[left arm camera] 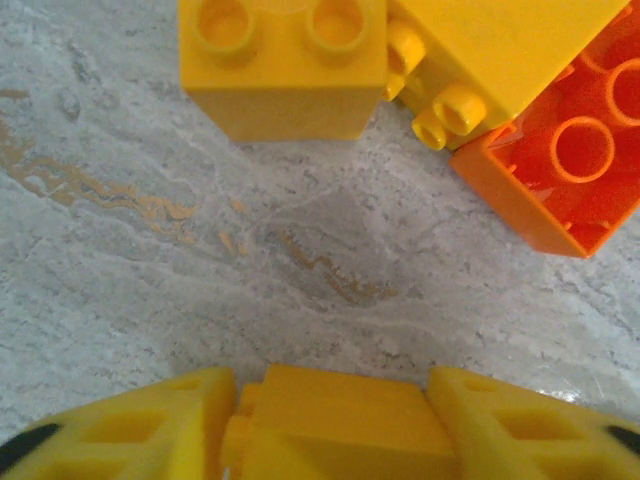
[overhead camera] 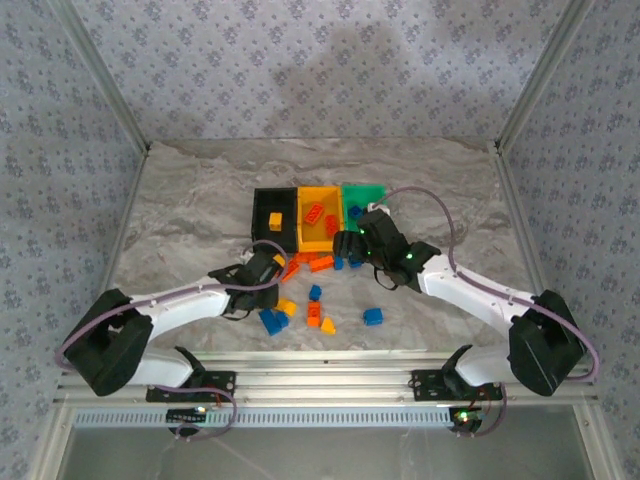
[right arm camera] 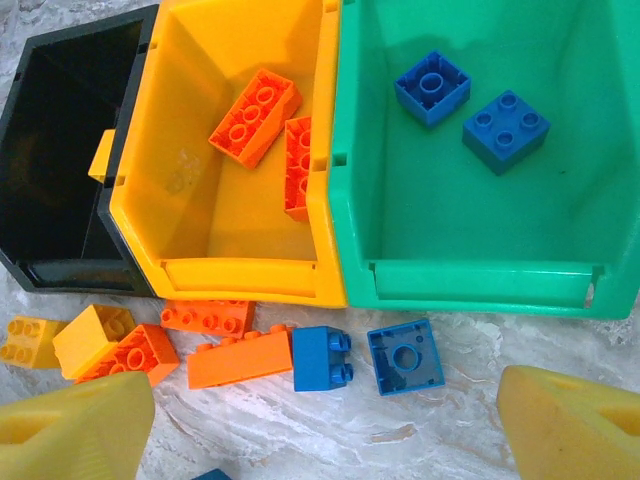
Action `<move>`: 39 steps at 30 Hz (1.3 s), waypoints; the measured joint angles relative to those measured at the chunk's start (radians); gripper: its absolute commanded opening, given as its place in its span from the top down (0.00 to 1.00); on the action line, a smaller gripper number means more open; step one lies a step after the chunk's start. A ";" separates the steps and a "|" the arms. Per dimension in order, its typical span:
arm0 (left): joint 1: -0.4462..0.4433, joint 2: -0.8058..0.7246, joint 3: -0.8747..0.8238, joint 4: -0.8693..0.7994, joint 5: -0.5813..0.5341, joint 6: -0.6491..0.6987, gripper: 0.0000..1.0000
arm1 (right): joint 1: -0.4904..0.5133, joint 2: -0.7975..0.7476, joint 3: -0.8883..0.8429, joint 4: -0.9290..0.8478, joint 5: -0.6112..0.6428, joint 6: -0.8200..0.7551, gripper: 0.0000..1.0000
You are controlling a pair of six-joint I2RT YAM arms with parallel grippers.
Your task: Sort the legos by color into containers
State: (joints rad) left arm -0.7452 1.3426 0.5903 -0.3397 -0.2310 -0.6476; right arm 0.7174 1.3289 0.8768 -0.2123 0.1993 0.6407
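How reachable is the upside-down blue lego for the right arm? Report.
Probably yes: the right end effector is open, and the upside-down blue lego lies on bare table just ahead, in front of the green bin.

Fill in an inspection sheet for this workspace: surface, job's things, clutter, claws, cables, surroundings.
Surface: marble-look table, no spills seen.
Job's things: black bin has one yellow piece in it; orange bin has orange ones; green bin has two blue ones; loose bricks lie in front of the bins.
Clutter: nothing seen.
Claws: left claw closing on a yellow brick; right claw open, above the loose bricks.
Cables: cables run along both arms, clear of the bricks.
Surroundings: patterned walls, metal frame.
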 measured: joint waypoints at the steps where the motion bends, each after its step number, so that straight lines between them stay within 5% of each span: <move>1: 0.000 0.002 0.001 0.001 -0.001 0.001 0.61 | 0.000 0.000 -0.001 0.000 0.000 0.000 0.09; 6: 0.002 -0.018 0.002 0.000 0.000 0.000 0.73 | -0.002 -0.011 -0.019 0.000 0.008 0.006 0.09; 15: 0.055 -0.169 0.140 -0.065 0.003 0.020 0.76 | -0.005 -0.036 -0.063 0.000 0.015 0.026 0.09; 27: 0.223 0.243 0.541 0.034 -0.005 0.091 0.79 | -0.006 -0.116 -0.137 -0.018 0.024 0.051 0.09; 39: 0.251 0.438 0.698 0.028 0.018 0.109 0.23 | -0.019 -0.211 -0.197 -0.060 0.018 0.053 0.08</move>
State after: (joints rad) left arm -0.4938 1.7809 1.2884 -0.3115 -0.2134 -0.5388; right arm 0.6979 1.1179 0.6800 -0.2726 0.2176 0.6941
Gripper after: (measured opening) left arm 0.649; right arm 0.922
